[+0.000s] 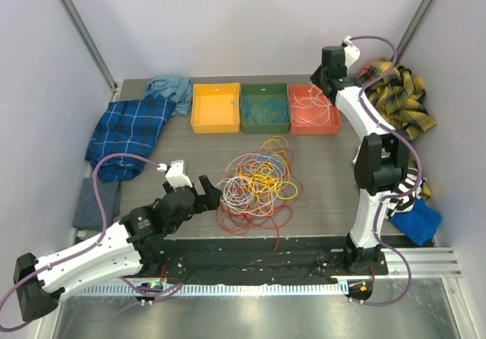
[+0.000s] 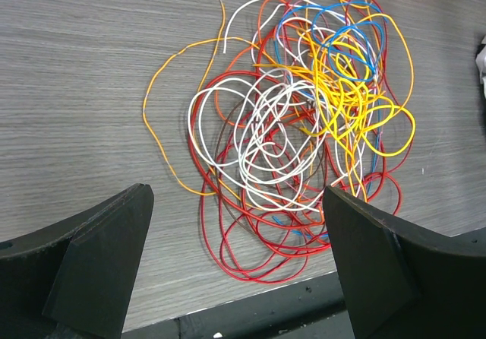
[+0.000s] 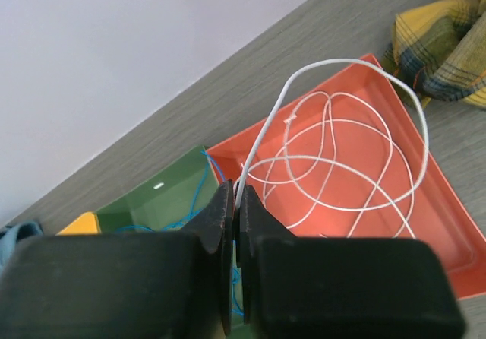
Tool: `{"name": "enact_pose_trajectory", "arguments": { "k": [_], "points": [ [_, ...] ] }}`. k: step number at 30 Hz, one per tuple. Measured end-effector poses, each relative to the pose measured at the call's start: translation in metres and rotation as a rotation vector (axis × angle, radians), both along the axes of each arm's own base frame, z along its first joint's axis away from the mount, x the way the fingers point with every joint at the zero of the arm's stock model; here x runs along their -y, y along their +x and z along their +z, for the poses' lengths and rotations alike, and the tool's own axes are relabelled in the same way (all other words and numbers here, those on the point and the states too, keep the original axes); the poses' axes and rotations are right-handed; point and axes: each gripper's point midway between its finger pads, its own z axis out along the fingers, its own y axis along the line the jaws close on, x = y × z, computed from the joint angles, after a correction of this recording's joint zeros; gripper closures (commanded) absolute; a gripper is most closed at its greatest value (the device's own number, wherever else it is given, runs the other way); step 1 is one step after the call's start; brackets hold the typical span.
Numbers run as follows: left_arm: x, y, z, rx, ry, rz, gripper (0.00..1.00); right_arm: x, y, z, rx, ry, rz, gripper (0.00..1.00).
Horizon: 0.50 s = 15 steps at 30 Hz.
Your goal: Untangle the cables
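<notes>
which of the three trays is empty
The yellow tray, leftmost in the row: bare inside, while the green tray holds blue cables and the red tray white cables.

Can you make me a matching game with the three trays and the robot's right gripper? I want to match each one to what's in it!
Things:
1. yellow tray
2. green tray
3. red tray
4. right gripper

What goes with it:
A. pinches a white cable between its shut fingers
B. blue cables lie inside
C. no cables seen inside
D. white loops lie inside

Right pairs: 1-C, 2-B, 3-D, 4-A.
</notes>
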Motion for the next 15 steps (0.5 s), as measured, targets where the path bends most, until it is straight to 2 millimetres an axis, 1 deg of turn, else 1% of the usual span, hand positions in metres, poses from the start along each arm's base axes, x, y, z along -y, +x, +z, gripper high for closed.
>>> {"name": "enact_pose_trajectory", "arguments": {
  "k": [1,2,5,8,10,11,13,15],
  "points": [
    [0.000,0.000,-0.001,-0.002,0.003,0.000,0.00,0.000,-0.001,-0.004,-0.009,-0.005,0.000,0.67],
    [0.000,0.000,-0.002,-0.004,0.006,0.000,0.00,0.001,-0.002,-0.008,-0.018,-0.010,0.000,0.55],
    [-0.001,-0.001,-0.003,-0.007,0.010,0.000,0.00,0.003,-0.007,-0.021,-0.049,-0.032,0.001,0.40],
    [0.000,-0.001,-0.003,-0.008,0.011,-0.001,0.00,0.003,-0.018,-0.038,-0.084,-0.061,0.007,0.37],
    [0.000,-0.001,-0.004,-0.012,0.016,-0.002,0.00,0.004,-0.026,-0.043,-0.101,-0.079,0.009,0.37],
    [0.000,-0.001,-0.006,-0.015,0.019,-0.003,0.00,0.004,-0.029,-0.040,-0.099,-0.088,0.011,0.37],
    [0.000,-0.001,-0.008,-0.022,0.028,-0.004,0.00,-0.001,-0.035,-0.027,-0.076,-0.103,0.021,0.38],
    [0.001,0.000,-0.010,-0.028,0.033,-0.002,0.00,-0.011,-0.051,-0.007,-0.036,-0.117,0.043,0.40]
  ]
}}
